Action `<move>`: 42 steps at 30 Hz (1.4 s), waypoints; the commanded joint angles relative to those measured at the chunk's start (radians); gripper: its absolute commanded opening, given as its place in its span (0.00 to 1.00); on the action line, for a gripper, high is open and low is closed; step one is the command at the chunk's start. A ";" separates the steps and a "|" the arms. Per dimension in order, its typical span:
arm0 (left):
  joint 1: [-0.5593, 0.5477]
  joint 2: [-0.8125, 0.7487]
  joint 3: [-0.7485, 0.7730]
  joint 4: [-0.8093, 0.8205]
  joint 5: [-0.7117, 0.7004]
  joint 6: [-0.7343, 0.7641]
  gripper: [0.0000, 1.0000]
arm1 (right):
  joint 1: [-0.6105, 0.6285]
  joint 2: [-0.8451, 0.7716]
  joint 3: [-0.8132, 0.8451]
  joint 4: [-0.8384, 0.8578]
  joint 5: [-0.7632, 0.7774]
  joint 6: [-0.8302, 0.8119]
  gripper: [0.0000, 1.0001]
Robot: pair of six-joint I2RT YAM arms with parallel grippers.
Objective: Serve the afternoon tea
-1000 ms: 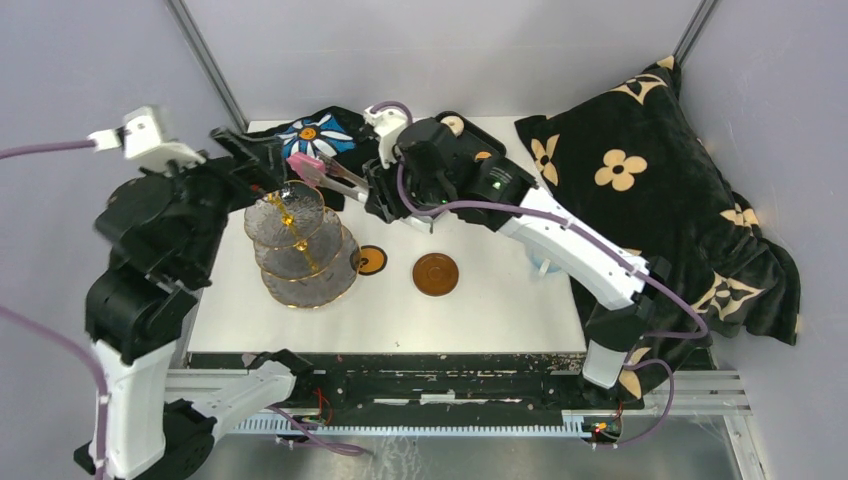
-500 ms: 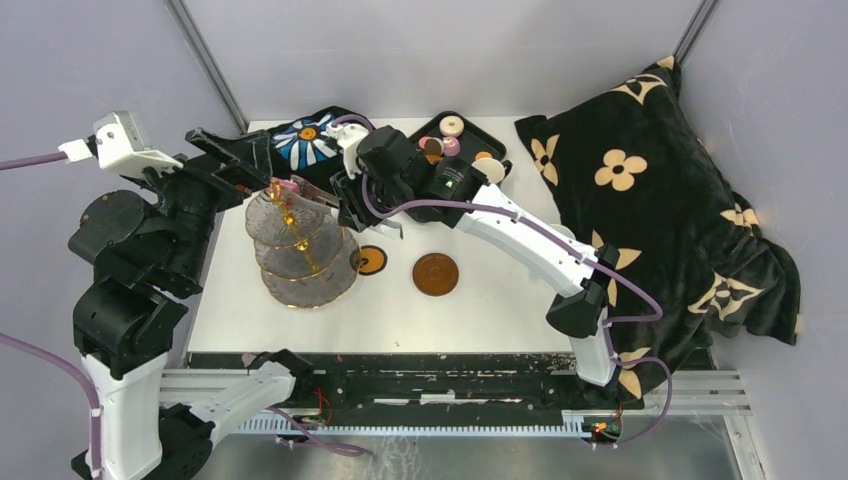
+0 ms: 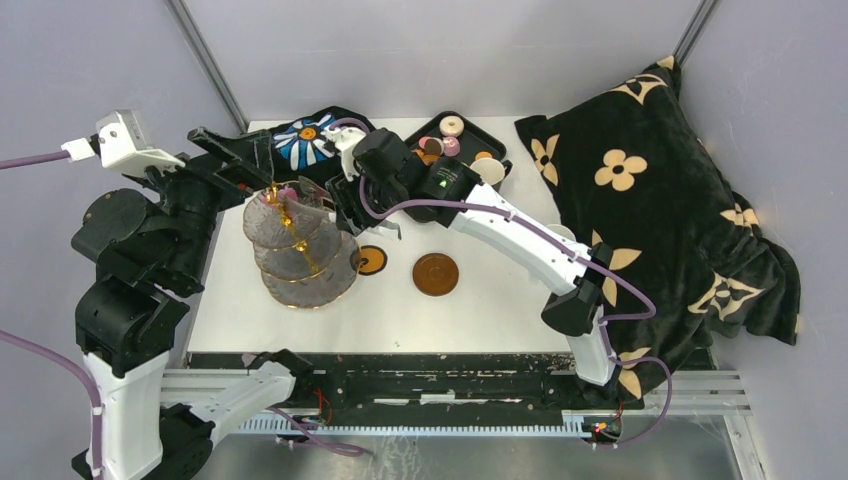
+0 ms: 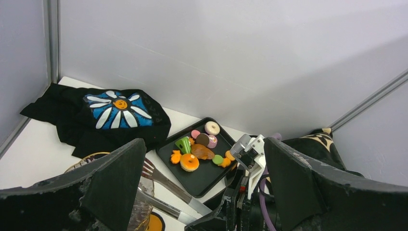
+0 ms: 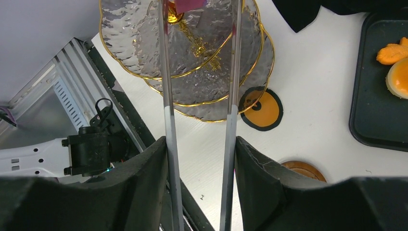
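Observation:
The three-tier glass stand [image 3: 300, 255] stands at the table's left, and also shows in the right wrist view [image 5: 192, 53]. My right gripper [image 3: 345, 205] is shut on metal tongs [image 5: 166, 96] that reach left over the top tier. A pink pastry [image 3: 288, 190] lies between the tong tips at the top tier [image 5: 188, 5]; I cannot tell whether it rests on the glass. My left gripper [image 3: 240, 150] is open and empty, raised near the stand. More pastries lie on a black tray [image 3: 500, 150], among them an orange doughnut [image 4: 189, 162] and a green wedge [image 4: 183, 144].
A brown saucer [image 3: 436, 274] and an orange, black-rimmed saucer [image 3: 371, 260] lie right of the stand. The black cloth with a blue-white flower [image 3: 310, 135] is at the back. The black blanket with tan flowers [image 3: 650, 190] fills the right side.
My right gripper has moved left with the tongs, carrying the pink pastry over the stand's top tier. My left arm has drawn back to the left.

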 commanded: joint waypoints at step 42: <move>-0.003 0.040 -0.102 0.082 0.059 -0.005 0.99 | -0.072 -0.626 -0.633 0.230 0.331 0.021 0.01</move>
